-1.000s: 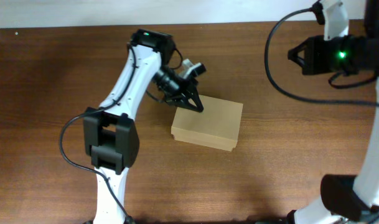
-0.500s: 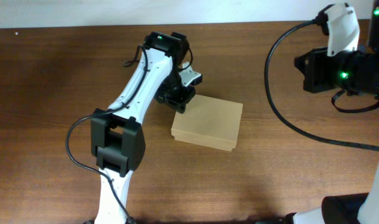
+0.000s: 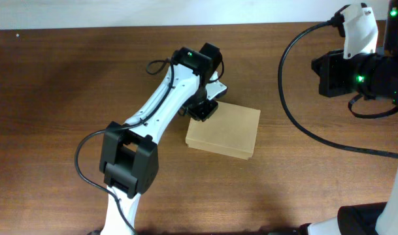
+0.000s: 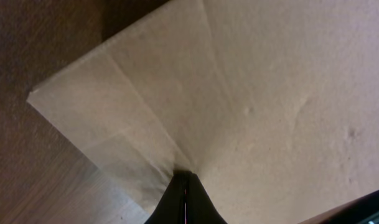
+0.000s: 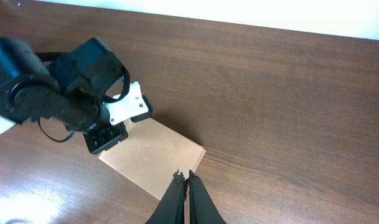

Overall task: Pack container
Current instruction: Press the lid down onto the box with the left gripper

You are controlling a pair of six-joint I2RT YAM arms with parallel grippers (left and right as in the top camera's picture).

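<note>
The container [image 3: 225, 132] is a plain tan cardboard box lying flat with its lid down on the brown table. My left gripper [image 3: 204, 111] is shut and empty, its tips pressing on the box's top near the far left corner. In the left wrist view the shut fingertips [image 4: 184, 177] touch the cardboard lid [image 4: 257, 93]. My right gripper [image 5: 184, 176] is shut and empty, held high above the table at the right; the box [image 5: 155, 158] shows below it. In the overhead view only the right arm's body shows, not its fingers.
The left arm [image 3: 163, 111] reaches diagonally from the front left over the table. The right arm [image 3: 359, 65] and its black cable [image 3: 287, 91] hang over the right side. A white wall edge runs along the back [image 3: 120, 13].
My left gripper has turned above the box's far left corner. The box has slid a little to the right. The right arm rose slightly, then stayed still.
</note>
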